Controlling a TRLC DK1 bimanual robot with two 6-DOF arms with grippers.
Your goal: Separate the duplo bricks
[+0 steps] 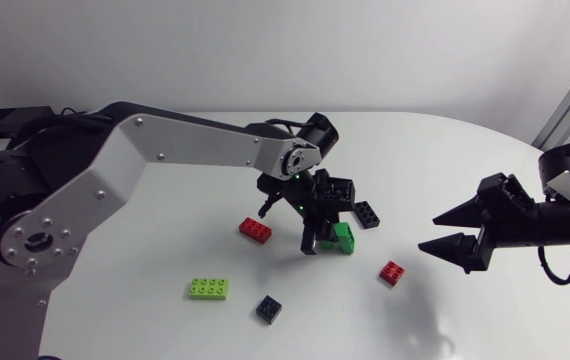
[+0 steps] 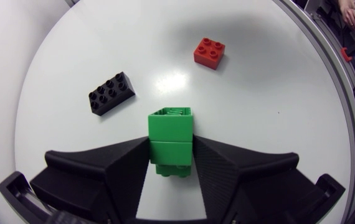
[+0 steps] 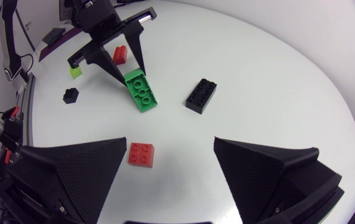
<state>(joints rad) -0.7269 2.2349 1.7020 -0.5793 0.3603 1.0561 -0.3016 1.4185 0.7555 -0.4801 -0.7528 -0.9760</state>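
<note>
Two green duplo bricks joined into one stack are held above the white table near its middle, with a seam showing across them. My left gripper is shut on the stack, one black finger pressed against each side. The head view shows the same stack under the left gripper, which points down. From the right wrist view, the green stack sits between the left gripper's fingertips. My right gripper hangs open at the right, well apart from the stack, and its fingers hold nothing.
A black two-by-four brick lies just behind the stack, and a red two-by-two brick sits between the two grippers. Left of the stack lie a red brick, a lime brick and a small dark brick.
</note>
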